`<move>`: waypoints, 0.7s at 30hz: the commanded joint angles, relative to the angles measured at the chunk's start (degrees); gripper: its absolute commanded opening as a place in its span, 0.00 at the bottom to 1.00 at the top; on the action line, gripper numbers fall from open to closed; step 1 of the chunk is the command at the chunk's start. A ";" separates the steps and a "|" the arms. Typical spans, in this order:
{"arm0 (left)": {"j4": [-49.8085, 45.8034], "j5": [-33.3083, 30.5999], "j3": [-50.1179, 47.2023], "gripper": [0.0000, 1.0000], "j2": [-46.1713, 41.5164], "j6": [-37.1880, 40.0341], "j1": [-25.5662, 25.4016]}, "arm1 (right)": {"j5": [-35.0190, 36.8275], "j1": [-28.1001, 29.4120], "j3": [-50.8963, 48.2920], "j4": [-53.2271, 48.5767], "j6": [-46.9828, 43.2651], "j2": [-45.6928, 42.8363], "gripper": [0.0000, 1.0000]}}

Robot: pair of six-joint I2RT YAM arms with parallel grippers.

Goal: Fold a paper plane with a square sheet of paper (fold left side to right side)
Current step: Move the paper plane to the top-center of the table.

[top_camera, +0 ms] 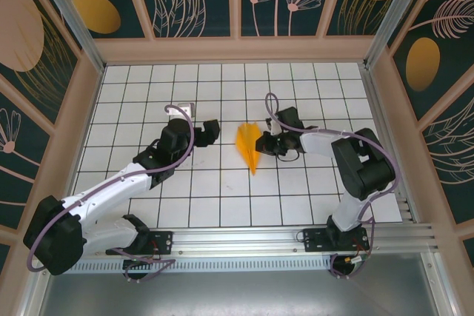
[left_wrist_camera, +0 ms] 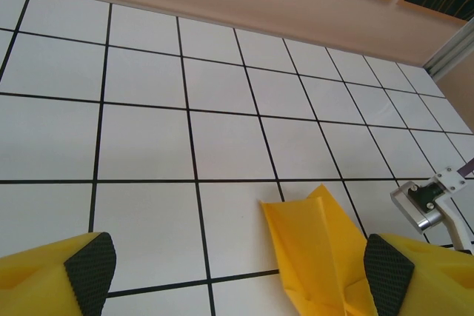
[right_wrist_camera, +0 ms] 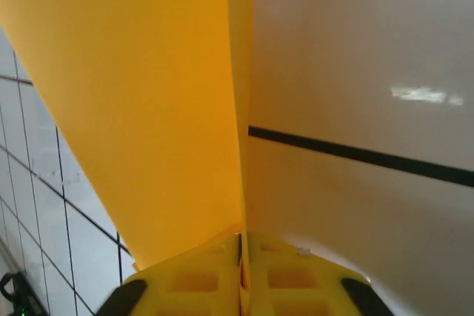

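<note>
The paper plane (top_camera: 249,147) is a narrow orange-yellow dart at the table's centre, its point toward the near edge. My right gripper (top_camera: 266,142) is at its right side, shut on the paper's edge. In the right wrist view the yellow fingers (right_wrist_camera: 200,283) are pressed together with the paper (right_wrist_camera: 148,109) standing up between them. My left gripper (top_camera: 211,131) is just left of the plane, open and apart from it. The left wrist view has the folded paper (left_wrist_camera: 318,249) lying near the right pad (left_wrist_camera: 389,268), with nothing between the pads.
The white grid table (top_camera: 148,183) is walled by wooden panels (top_camera: 237,48) at the back and sides. A metal rail (top_camera: 259,238) runs along the near edge. Part of the right arm's metal fitting (left_wrist_camera: 424,201) is in the left wrist view.
</note>
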 commanded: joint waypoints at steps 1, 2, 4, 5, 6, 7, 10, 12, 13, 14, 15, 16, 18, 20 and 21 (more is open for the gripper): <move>0.03 -1.06 0.04 0.91 -1.24 0.70 0.05 | 4.44 -0.14 2.28 -4.76 -4.61 -1.33 0.25; 0.03 -1.06 0.04 0.91 -1.24 0.72 0.05 | 6.86 -0.06 3.08 -7.04 -4.91 -2.40 0.29; -0.02 -1.23 0.07 0.92 -1.37 0.90 0.03 | 12.28 0.44 5.13 -12.59 -5.53 -5.12 0.39; -0.06 -1.35 0.13 0.92 -1.39 0.87 0.03 | 14.95 1.01 5.91 -14.82 -5.47 -6.49 0.42; 0.03 -1.38 0.12 0.92 -1.50 1.00 0.11 | 17.67 1.73 6.91 -17.54 -5.37 -7.89 0.44; 0.03 -1.38 0.14 0.93 -1.50 1.13 0.04 | 19.90 2.91 7.96 -19.94 -5.32 -9.03 0.46; 0.12 -1.61 0.04 0.94 -1.68 1.21 0.10 | 24.46 7.19 9.69 -24.25 -3.52 -10.95 0.51; 0.20 -1.55 -0.02 0.95 -1.83 1.25 0.03 | 24.10 9.19 9.58 -24.28 -1.36 -10.92 0.52; 0.10 -1.57 -0.20 0.95 -1.93 1.30 0.09 | 23.88 9.85 9.48 -23.96 -0.27 -10.36 0.52; 0.12 -1.51 -0.22 0.95 -2.03 1.25 0.06 | 23.72 10.26 9.48 -23.59 0.26 -9.61 0.52; 0.12 -1.62 -0.37 0.96 -2.10 1.33 0.10 | 23.90 10.79 9.70 -23.42 0.79 -8.58 0.52; -0.05 -1.64 -0.39 0.96 -2.28 1.34 0.10 | 24.61 11.09 10.24 -23.50 1.26 -7.54 0.52; -0.32 -1.78 -0.46 0.97 -2.62 1.50 0.10 | 25.55 11.92 11.45 -24.05 1.56 -5.12 0.52; -0.58 -2.05 -0.57 0.97 -2.86 1.63 0.09 | 26.20 12.62 12.47 -24.36 1.67 -3.01 0.52; -0.68 -2.11 -0.57 0.98 -2.98 1.60 0.05 | 26.40 12.84 12.93 -24.34 1.59 -2.14 0.51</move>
